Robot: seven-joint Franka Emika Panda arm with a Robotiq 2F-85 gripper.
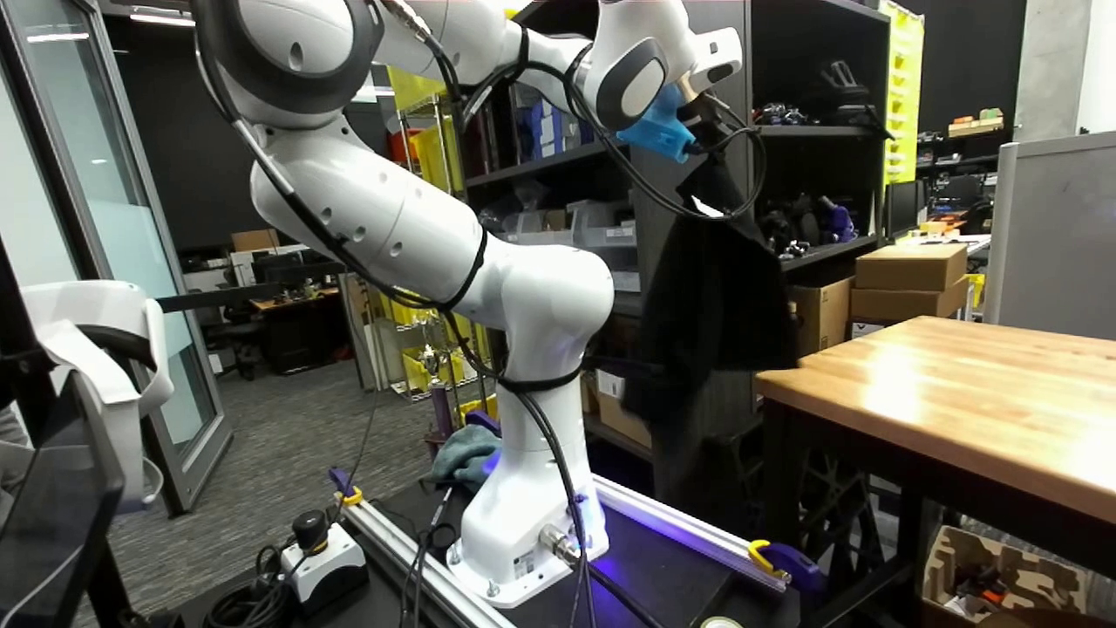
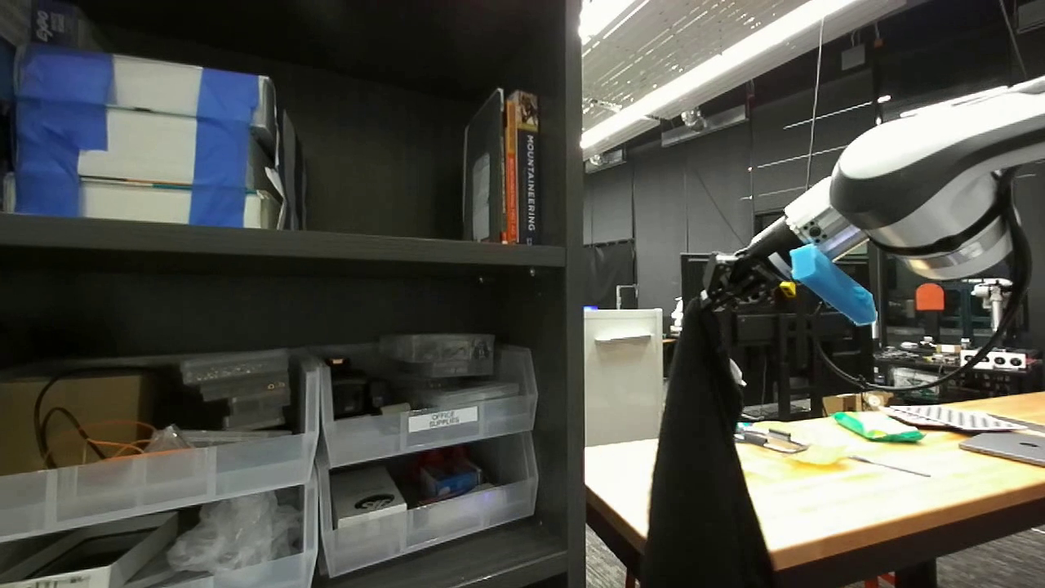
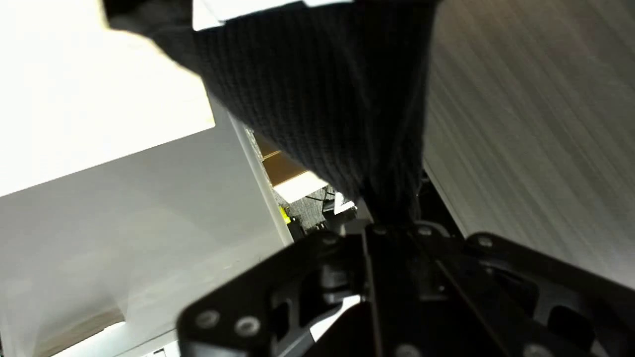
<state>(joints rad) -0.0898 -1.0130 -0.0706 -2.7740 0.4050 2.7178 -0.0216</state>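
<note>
My gripper (image 2: pixel 710 300) is shut on the top edge of a black cloth (image 2: pixel 704 457), which hangs down in long folds. In an exterior view the cloth (image 1: pixel 715 296) hangs between the robot and the wooden table, its lower end spread and slightly blurred. In the wrist view the ribbed cloth (image 3: pixel 317 89) runs from between the closed fingers (image 3: pixel 392 230) toward the top of the picture. A white tag (image 3: pixel 248 9) shows on it, and also in both exterior views. The part pinched inside the fingers is hidden.
A dark shelf unit (image 2: pixel 575 327) with clear plastic bins (image 2: pixel 424 425) and books (image 2: pixel 522 171) stands beside the cloth. A wooden table (image 1: pixel 959 375) is on the other side, bearing a green bag (image 2: pixel 878 426) and a laptop (image 2: pixel 1008 447). Cardboard boxes (image 1: pixel 911 266) are stacked behind the table.
</note>
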